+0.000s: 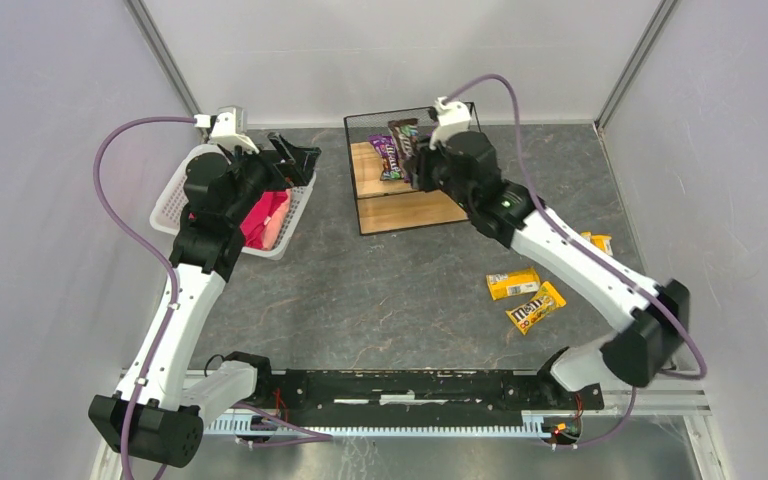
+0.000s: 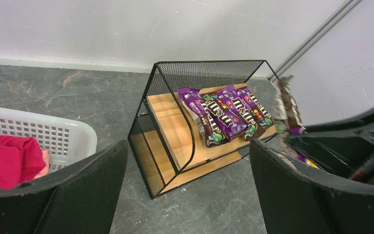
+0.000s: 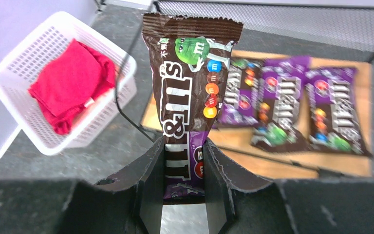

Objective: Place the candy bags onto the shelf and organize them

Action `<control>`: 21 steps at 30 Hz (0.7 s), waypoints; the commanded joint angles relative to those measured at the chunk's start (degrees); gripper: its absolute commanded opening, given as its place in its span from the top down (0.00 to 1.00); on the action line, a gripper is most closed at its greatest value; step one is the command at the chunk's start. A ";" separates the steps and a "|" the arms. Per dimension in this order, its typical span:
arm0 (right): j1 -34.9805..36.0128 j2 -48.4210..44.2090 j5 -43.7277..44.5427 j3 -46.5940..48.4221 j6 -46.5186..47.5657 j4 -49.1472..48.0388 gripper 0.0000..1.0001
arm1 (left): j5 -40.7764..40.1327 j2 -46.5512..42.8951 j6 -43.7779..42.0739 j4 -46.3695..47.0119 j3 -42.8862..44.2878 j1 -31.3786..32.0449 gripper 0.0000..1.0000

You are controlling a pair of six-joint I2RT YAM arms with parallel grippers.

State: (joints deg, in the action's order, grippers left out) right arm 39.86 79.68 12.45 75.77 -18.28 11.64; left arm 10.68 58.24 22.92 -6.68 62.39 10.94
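Right end effector (image 3: 185,163): closed on the lower end of one dark candy bag (image 3: 187,73). The bag stands up out of the fingers, with its long axis in line with them and its crimped top seal pointing away from the wrist. I read "m&m's" in white lettering down its face, with a green character and a string of coloured candies printed beside it.

Shelf (image 1: 420,212): directly ahead of the held bag. Four purple bags (image 3: 282,105) with the same m&m's print lie flat on the upper board, side by side, with their long axes running front to back. The left wrist view shows bare wood on the basket side of that row. I judge this to be the free slot. The held bag must tip forward and lie parallel to its neighbours, just beside the nearest one.

Left end effector (image 2: 187,151): fingers spread wide, carrying nothing. It hangs over the white basket (image 1: 175,195), which contains a pink-red cloth (image 1: 265,215).

Remaining stock: two yellow bags (image 1: 513,285) (image 1: 535,308) lie on the table (image 1: 360,300) on the right arm's side, well apart from the shelf. A third yellow bag (image 1: 598,241) shows partly behind that arm. Their brown lettering appears to read m&m's. The right arm is the nearer arm for all of these.
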 commanded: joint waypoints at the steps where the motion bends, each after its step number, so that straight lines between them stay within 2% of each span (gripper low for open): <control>1: 1.69 9.36 -1.95 10.38 -3.59 -2.32 0.63 | 0.39 -0.49 1.17 2.70 0.01 -0.27 0.00; 9: 2.46 21.22 -2.88 20.72 -9.24 -0.88 0.63 | 0.56 -0.74 1.29 2.72 0.01 -0.30 0.00; 21: 3.95 28.00 0.90 23.97 -13.90 0.35 0.63 | 1.28 -0.27 1.78 3.04 -0.13 -0.29 0.00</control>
State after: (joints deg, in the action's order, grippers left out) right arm 42.94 106.80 10.85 96.29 -29.58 13.61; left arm 10.74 58.24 22.94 -6.68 62.39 10.96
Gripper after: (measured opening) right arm 0.375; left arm 0.996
